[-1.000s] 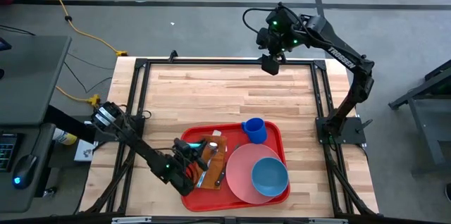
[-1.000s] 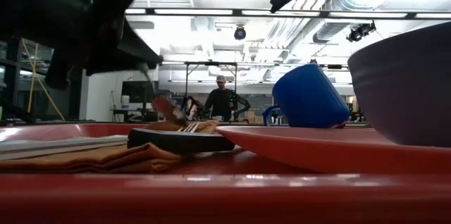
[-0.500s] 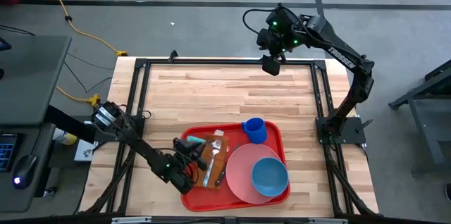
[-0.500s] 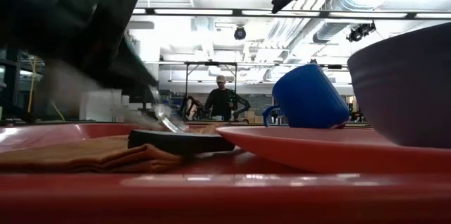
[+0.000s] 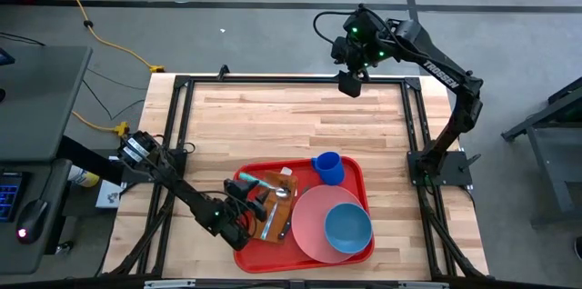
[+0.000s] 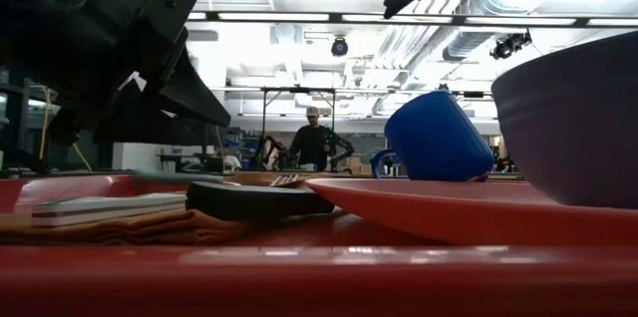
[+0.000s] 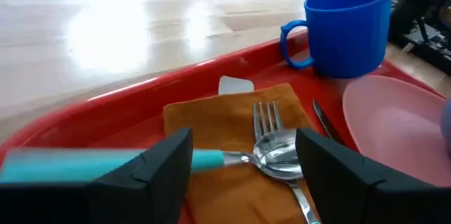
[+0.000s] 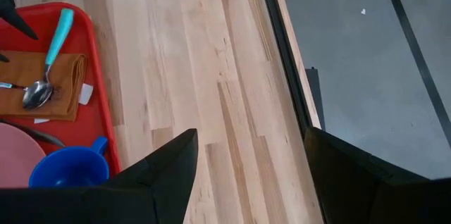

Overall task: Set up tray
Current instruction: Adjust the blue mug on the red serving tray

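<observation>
- Fingers of the left gripper stand spread apart over the tray's left part, with the teal handle of a spoon lying between them, apparently released; whether a finger touches the handle I cannot tell
- Spoon bowl rests on a brown napkin, lying over the neck of a fork that lies on the same napkin
- Small white tag shows at the napkin's far edge
- Dark knife lies between the napkin and the pink plate, its blade tip showing in the left wrist view just beside the plate's rim
- Blue bowl sits in the pink plate, toward the plate's right side
- Blue mug leans to one side inside the tray at its far edge, beside the plate, its handle turned toward the napkin side
- Tray is a large red rectangle with rounded corners and a raised rim, glossy plastic; it lies flat on the wooden table at the near edge, about the middle of the table's width, and holds every dish and utensil named above
- Right gripper waits raised over the table's far edge, well apart from the tray, its fingers parted and holding nothing
- Person stands far off in the room behind the table, seen in the low view
</observation>
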Robot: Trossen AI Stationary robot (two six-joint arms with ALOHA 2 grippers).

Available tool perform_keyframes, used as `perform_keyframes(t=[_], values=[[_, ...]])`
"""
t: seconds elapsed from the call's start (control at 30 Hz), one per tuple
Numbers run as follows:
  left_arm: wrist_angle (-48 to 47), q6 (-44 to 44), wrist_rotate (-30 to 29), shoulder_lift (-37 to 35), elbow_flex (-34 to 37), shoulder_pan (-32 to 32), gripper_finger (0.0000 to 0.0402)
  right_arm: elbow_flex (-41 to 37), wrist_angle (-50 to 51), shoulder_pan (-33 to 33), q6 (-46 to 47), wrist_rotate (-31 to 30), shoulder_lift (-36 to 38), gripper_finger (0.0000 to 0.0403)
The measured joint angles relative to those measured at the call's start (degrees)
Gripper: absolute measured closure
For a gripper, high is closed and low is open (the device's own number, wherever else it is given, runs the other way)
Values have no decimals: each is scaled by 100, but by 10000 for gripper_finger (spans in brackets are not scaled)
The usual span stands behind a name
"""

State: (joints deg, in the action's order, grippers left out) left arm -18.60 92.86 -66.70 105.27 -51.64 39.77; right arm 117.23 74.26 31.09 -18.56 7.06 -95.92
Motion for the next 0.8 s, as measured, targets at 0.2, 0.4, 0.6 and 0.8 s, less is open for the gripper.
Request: perform_keyframes(t=[0.2, 0.4, 0.6, 0.8], values=[[-45, -5, -581, -49, 0, -108, 118, 0, 0, 0, -91, 51, 0, 162], [-455, -1088, 80, -559, -4, -563, 117, 0, 4, -21, -161, 849, 0, 162], [-734, -3892, 1954, -1661, -11, -1394, 117, 0, 8, -326, -258, 1138, 0, 162], [-928, -6497, 5241, -2563, -7, -2632, 141, 0, 381, -666, -335, 1140, 0, 162]])
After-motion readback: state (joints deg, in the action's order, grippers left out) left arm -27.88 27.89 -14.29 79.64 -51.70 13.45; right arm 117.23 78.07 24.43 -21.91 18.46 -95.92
